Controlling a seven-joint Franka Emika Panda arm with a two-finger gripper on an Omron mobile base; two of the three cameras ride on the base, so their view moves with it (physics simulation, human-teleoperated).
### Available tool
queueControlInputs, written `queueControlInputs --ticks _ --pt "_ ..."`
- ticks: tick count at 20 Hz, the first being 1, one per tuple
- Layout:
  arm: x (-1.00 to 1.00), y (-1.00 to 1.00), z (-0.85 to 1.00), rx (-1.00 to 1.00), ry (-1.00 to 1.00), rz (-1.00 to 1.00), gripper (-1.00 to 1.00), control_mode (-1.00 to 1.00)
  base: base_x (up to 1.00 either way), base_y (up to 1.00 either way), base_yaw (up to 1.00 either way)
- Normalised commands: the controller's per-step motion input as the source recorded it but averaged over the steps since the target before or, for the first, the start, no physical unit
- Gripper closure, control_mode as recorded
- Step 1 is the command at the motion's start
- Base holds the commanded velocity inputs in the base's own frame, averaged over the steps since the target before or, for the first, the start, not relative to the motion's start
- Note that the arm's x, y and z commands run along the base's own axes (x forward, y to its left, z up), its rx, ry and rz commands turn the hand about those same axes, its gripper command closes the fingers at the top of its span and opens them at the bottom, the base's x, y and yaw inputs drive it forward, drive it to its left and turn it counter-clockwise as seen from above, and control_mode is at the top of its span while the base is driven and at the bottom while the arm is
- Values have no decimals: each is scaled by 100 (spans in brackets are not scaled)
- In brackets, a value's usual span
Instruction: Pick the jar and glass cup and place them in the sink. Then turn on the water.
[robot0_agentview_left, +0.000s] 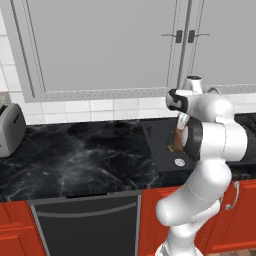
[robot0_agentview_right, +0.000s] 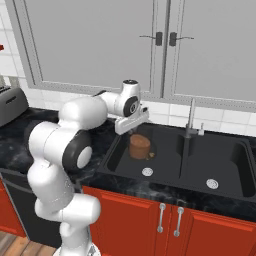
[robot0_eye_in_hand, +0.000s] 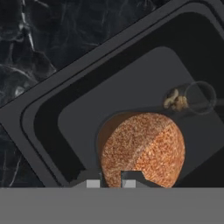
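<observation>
Gripper (robot0_eye_in_hand: 111, 183) nearly closed, apparently pinching the cork-brown jar's (robot0_eye_in_hand: 142, 148) rim, low-centre over the black sink (robot0_eye_in_hand: 52, 118).

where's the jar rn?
The jar is pinched in the gripper over the sink's left basin, left of the tap.

jar (robot0_agentview_right: 140, 146): squat, cork-brown cylinder, upright, over the left basin of the sink (robot0_agentview_right: 226, 172). sink: black, two basins, round drains, chrome tap at the back. cup (robot0_eye_in_hand: 200, 98): pale, translucent, in the same basin, at 1 o'clock from the jar in the hand view, apart from it.
</observation>
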Motion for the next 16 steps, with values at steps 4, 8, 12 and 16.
queueControlInputs --ticks 4,8,12,16 --pt "73 -30 -72 0 3 0 100 -100 0 0 0" --pt "62 -28 -68 0 0 0 100 -100 0 0 0" --pt "60 -26 -69 0 0 0 100 -100 0 0 0" --pt "65 -18 -71 0 0 0 100 -100 0 0 0"
